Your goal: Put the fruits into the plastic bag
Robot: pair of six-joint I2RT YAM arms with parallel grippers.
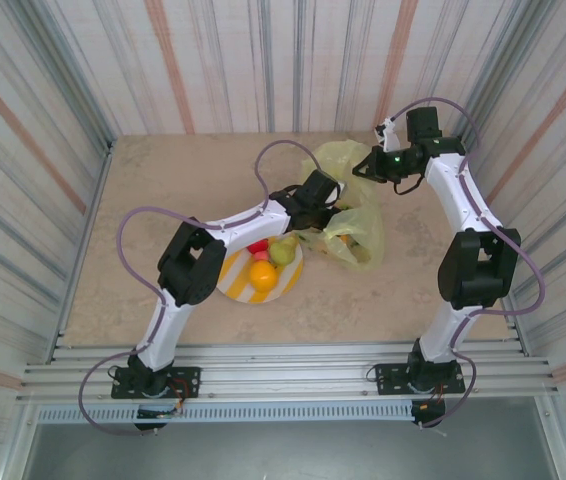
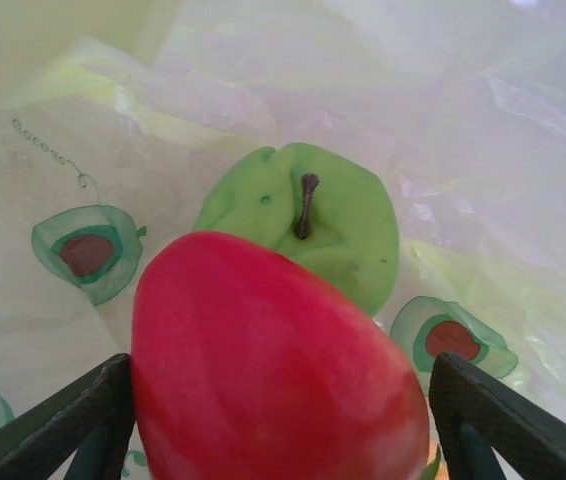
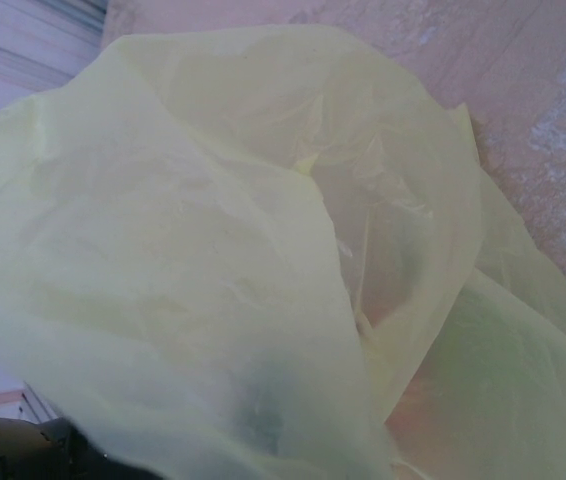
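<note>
step: drop-off, I'd say. The left gripper is letting go of a red fruit right at the mouth of the plastic bag, with a green apple already lying inside.
right side: the right gripper sits at the bag's far edge and looks like it's propping it open, and its jaws are closed.
where stuff is: the bag is right of the table's middle, toward the far edge. The plate is just left of it with an orange, a pear and a small red piece on it.
next move: probably just finish letting the red one go next to the apple, then pull out without snagging the film.
materials: the bag is thin, crinkly and see-through yellow-green with avocado prints. The fruits are smooth, glossy and rounded, and the apple has a little brown stem.
risk: floppy plastic could fold over the opening.
</note>
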